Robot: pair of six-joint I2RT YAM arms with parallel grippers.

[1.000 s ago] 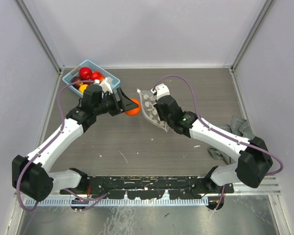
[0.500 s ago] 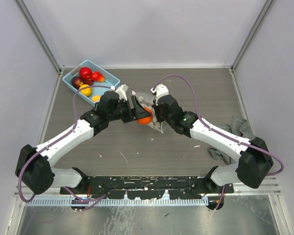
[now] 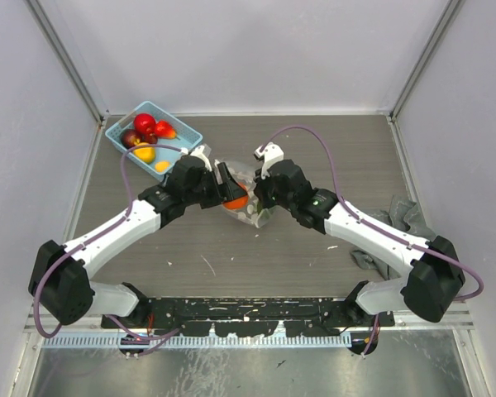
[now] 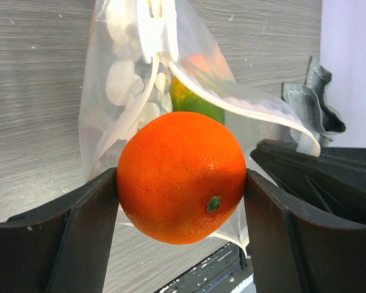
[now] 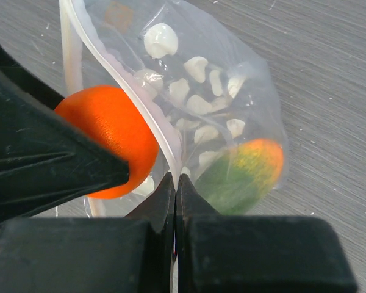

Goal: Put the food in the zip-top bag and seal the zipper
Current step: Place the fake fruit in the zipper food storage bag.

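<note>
My left gripper (image 3: 229,188) is shut on a toy orange (image 4: 182,176), holding it at the open mouth of the clear zip-top bag (image 4: 131,91). The orange also shows in the top view (image 3: 236,197) and in the right wrist view (image 5: 113,139). My right gripper (image 5: 175,182) is shut on the bag's mouth edge with the zipper strip (image 5: 147,107), holding the bag (image 3: 250,207) up. A green-and-orange toy fruit (image 5: 241,172) lies inside the bag. Several more toy fruits (image 3: 145,137) sit in the light-blue basket (image 3: 180,126) at the back left.
Crumpled grey cloths (image 3: 403,215) lie at the table's right side. Grey walls enclose the table on three sides.
My left gripper carried the orange from near the basket rightward to the bag's mouth. My right gripper tilted the bag toward it, so the mouth faces the orange.
</note>
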